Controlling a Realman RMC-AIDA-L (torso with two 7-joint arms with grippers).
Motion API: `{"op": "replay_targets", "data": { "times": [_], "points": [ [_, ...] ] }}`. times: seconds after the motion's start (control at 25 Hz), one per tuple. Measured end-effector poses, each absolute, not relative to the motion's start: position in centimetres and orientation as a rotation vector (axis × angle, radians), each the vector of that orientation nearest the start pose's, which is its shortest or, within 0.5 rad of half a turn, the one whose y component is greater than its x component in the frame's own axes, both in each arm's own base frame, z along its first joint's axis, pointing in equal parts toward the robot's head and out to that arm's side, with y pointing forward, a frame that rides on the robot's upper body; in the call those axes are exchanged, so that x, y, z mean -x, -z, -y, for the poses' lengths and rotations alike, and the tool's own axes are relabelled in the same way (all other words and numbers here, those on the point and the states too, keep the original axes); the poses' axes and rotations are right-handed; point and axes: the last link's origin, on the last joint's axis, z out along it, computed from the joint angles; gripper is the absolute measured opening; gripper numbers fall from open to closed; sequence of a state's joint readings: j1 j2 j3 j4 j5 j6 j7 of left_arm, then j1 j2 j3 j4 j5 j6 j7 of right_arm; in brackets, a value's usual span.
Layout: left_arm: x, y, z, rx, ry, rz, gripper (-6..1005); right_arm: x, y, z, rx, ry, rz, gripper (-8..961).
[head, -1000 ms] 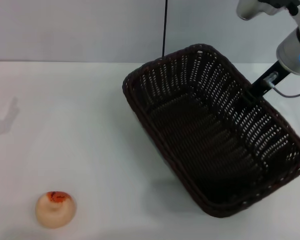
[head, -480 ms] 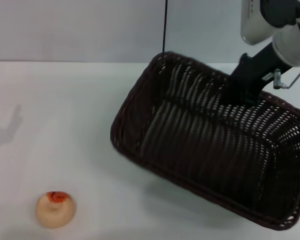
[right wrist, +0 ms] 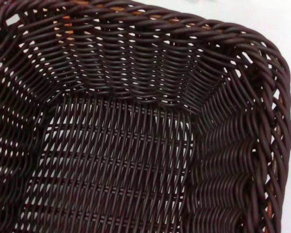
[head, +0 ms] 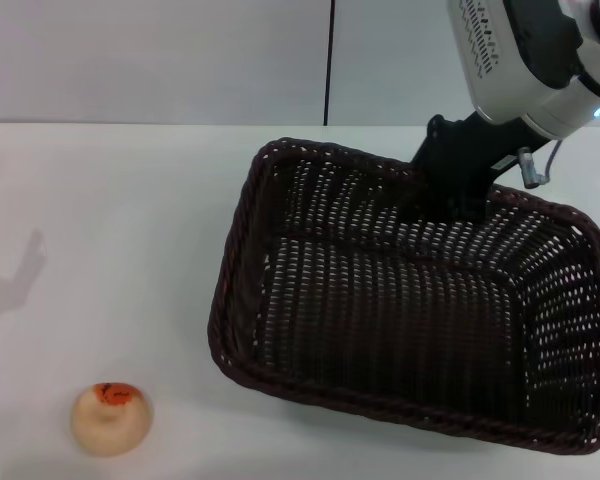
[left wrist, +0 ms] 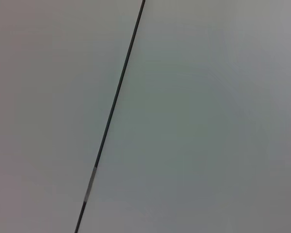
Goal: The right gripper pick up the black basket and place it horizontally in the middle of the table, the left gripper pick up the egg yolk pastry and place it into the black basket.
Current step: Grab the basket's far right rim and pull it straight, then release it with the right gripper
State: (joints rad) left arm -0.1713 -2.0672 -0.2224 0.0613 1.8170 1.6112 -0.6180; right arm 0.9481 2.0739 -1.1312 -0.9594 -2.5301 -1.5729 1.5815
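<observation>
At far rim, right pincer (head: 450, 195) gripping woven wicker black basket (head: 400, 330)

Even, bright, diffuse light fills the head view, and the white tabletop (head: 130, 250) reads almost flat with no glare. A faint grey shadow lies at nine o'clock near the frame edge, and a soft one rims the black basket (head: 400, 310) along its six o'clock side. The egg yolk pastry (head: 111, 418) at seven o'clock is slightly soft in outline. The right wrist view shows the weave sharp, with small glossy highlights on the strands. The left wrist view is dim, grey and featureless apart from one dark diagonal line.
</observation>
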Motion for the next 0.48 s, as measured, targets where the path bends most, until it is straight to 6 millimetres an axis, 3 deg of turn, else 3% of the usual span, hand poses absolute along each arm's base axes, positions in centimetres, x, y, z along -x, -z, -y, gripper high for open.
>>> {"op": "replay_targets", "data": {
  "times": [0.2,0.48],
  "points": [
    [38.0,-2.5,-20.4,1.532,0.977,0.699,804,-12.6,1.6,-40.0,3.045,0.443,0.478,164],
    [38.1,-2.5,-19.8,1.537,0.975,0.701,803,-12.3,2.5,-40.3,3.055,0.458,0.475,171]
  ]
}}
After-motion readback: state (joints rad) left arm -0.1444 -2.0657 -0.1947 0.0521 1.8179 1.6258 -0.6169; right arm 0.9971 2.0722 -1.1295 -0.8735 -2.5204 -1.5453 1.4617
